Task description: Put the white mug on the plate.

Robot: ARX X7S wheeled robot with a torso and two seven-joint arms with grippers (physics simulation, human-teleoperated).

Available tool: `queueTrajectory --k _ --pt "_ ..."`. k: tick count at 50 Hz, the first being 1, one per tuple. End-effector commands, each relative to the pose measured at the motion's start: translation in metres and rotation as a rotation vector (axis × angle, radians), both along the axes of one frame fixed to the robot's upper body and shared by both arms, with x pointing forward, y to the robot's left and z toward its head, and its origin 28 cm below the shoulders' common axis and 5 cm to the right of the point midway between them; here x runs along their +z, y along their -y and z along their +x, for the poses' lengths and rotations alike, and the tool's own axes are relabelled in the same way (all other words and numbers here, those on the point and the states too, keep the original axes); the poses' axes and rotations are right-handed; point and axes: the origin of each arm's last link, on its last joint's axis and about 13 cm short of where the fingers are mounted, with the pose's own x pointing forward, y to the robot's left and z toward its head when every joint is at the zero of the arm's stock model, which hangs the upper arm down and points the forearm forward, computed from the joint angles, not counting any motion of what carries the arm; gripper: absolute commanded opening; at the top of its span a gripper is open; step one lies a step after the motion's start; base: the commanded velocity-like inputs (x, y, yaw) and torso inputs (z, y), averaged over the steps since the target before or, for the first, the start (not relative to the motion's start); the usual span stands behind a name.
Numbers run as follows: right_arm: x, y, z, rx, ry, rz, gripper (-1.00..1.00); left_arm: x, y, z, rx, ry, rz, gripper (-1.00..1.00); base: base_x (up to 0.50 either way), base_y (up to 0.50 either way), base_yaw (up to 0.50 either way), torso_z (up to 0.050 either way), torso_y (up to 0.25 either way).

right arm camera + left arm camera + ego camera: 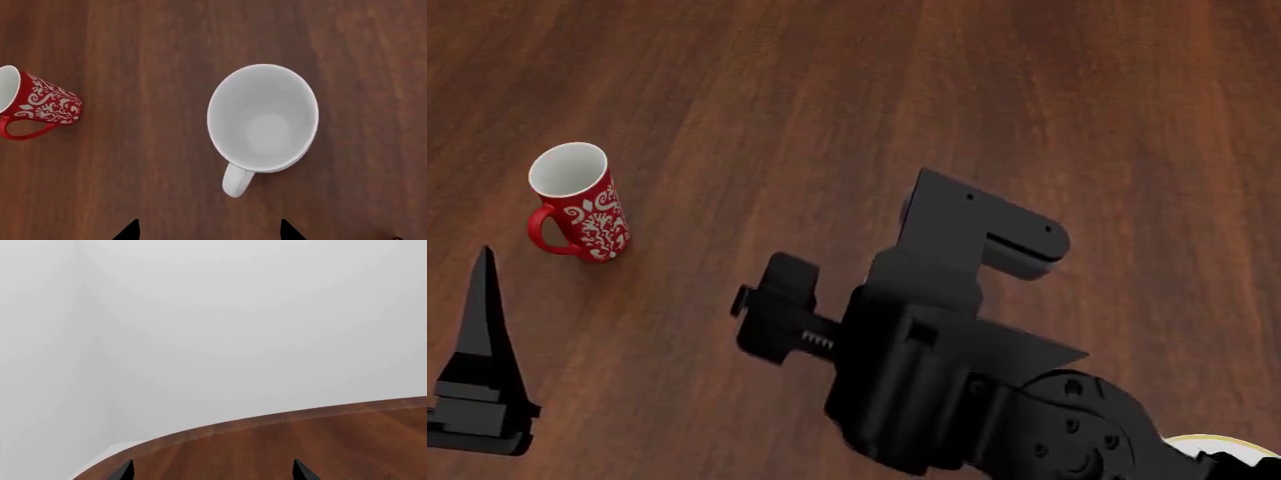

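**White mug upright on the table, right gripper spread above it**

The table [827, 90] is dark reddish-brown wood with a long straight grain and a soft sheen. In the left wrist view its edge [267, 420] runs in a curve, paler along the lip, and past it there is only a plain pale grey room with a faint corner line.

The right gripper [209, 231] hangs over the white mug [262, 117], looking straight down into it. Only two black pointed fingertips [128, 231] show, set wide apart, touching nothing and holding nothing. The left gripper [213, 472] is likewise spread, its two dark tips over bare wood near the table edge, empty.

The white mug stands upright on the wood, glossy and unmarked, its round mouth open to the camera and its loop handle [235, 181] turned toward the gripper tips. In the head view the bulky black right arm [961, 350] hides it.

A red mug [581, 205] with a white floral pattern and white inside stands upright, well apart from the white one.

A sliver of the plate [1228, 447], white with a yellow rim, shows at the head view's lower right corner behind the arm.
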Motion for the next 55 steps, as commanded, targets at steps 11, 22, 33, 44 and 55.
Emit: queueTrajectory --k 11,22,33,44,55 --pt "-0.006 0.0 0.021 -0.037 -0.019 0.03 1.0 -0.001 -0.002 0.002 0.005 -0.002 -0.001 1.0 0.0 0.0 0.0 0.0 0.0" --pt "-0.009 0.0 0.027 -0.047 -0.035 0.048 1.0 -0.001 -0.002 0.001 0.007 -0.003 0.002 1.0 0.0 0.0 0.0 0.0 0.0" --pt "-0.013 0.0 0.031 -0.062 -0.051 0.073 1.0 -0.002 -0.003 0.002 0.004 -0.008 0.001 1.0 0.0 0.0 0.0 0.0 0.0" --pt "-0.017 0.0 0.034 -0.086 -0.065 0.079 1.0 -0.002 -0.003 0.003 0.0 -0.009 0.0 1.0 0.0 0.0 0.0 0.0 0.0" --pt "-0.02 0.0 0.035 -0.104 -0.067 0.085 1.0 -0.004 -0.004 0.002 0.002 -0.01 0.0 1.0 0.0 0.0 0.0 0.0 0.0"
